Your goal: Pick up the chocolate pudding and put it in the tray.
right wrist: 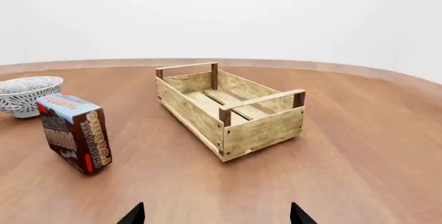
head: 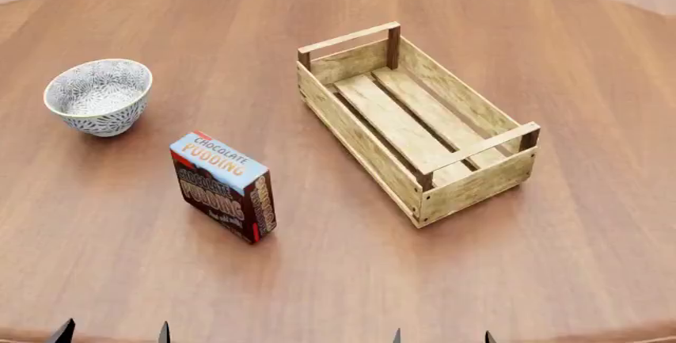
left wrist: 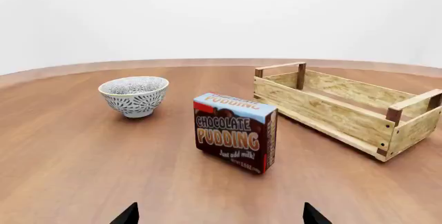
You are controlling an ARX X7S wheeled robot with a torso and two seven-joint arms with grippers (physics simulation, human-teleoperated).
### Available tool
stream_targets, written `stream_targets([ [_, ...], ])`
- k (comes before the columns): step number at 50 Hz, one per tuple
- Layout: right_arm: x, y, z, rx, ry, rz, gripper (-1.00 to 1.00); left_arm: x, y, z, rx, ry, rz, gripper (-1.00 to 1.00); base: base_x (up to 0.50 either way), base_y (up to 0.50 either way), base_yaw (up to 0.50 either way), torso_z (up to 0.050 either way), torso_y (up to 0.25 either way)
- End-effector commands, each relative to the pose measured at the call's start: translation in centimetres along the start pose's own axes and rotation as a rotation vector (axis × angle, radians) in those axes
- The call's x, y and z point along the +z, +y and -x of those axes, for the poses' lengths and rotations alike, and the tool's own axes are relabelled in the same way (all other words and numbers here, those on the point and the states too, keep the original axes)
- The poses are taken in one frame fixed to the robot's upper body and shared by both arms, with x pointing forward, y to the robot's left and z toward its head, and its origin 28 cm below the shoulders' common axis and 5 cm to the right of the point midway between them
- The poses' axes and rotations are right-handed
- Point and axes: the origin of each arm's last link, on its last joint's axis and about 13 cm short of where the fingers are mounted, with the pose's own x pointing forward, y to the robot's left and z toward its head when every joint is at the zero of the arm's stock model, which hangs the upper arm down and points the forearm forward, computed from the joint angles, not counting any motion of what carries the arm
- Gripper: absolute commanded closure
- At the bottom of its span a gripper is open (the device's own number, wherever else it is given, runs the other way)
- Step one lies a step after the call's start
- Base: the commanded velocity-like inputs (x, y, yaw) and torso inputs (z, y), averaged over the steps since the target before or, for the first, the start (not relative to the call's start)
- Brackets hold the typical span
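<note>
I see the chocolate pudding (head: pixel 223 187) standing on the wooden table (head: pixel 591 264), between the patterned bowl (head: pixel 98 96) and the tray (head: pixel 414 121), touching neither. My left gripper (head: pixel 111 333) and right gripper (head: pixel 442 337) are both spread open near the table's edge and hold nothing.

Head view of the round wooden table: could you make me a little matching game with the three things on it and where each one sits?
Things:
1. grey-white patterned bowl
2. chocolate pudding, a small carton with a light-blue top
3. tray, an oblong light-wood slatted crate

Places:
A. right of the other two, nothing inside
B. far left
C. standing on edge between the other two, nearest the robot

Pairs: 1-B, 2-C, 3-A
</note>
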Motion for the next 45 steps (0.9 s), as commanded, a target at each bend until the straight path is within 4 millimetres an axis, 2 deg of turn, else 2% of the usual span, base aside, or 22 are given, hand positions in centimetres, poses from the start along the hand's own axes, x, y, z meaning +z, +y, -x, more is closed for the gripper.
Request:
stream_targets([
  [1,0.0,0.0,0.0,0.0,0.0,0.0,-1.0,0.1,0.0,0.0,0.0,0.0,0.0,-1.0,0.0,0.0,0.0,0.0,0.0],
  [8,2.3,-0.1,-0.3,0.017,-0.039,0.022,-1.0,2.6,0.2,-0.2,-0.031,-0.097,-0.074,-1.0,0.0,0.0,0.0,0.0,0.0],
  [13,3.1,-0.3,-0.5,0.022,-0.055,0.049,-1.0,3.8,0.2,-0.4,-0.038,-0.121,-0.087,-1.0,0.0,0.0,0.0,0.0,0.0],
  [28,3.3,-0.1,-0.8,0.031,-0.053,0.034,-1.0,3.4,0.3,-0.6,-0.031,-0.126,-0.083,-1.0,0.21,0.0,0.0,0.0,0.0],
  [45,3.0,-0.2,-0.8,0.035,-0.051,0.033,-1.0,3.4,0.2,-0.6,-0.036,-0.13,-0.074,-1.0,0.34,0.0,0.0,0.0,0.0],
])
